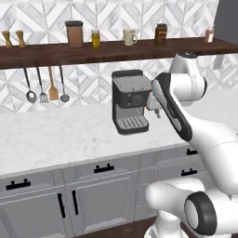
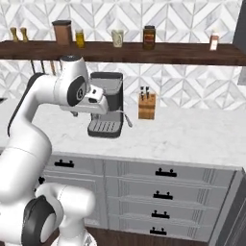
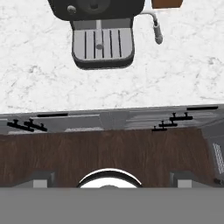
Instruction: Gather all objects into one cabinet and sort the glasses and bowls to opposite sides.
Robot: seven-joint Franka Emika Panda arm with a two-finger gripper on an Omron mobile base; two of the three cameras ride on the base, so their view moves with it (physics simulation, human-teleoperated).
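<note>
Cream handled mug point(image 1: 129, 36) upright on long dark-brown wooden wall shelf point(image 1: 46, 52), between small yellow jar point(image 1: 95, 39) and dark brown jar point(image 1: 161, 34). Gripper point(image 3: 112, 177) fingers spread wide, holding nothing, above floor in front of white marble counter point(image 3: 43, 78) near black espresso machine point(image 1: 131, 101).

Mug point(image 1: 129, 37) on shelf point(image 1: 46, 52), above coffee machine point(image 1: 130, 101)

no readable text, labels or signs
</note>
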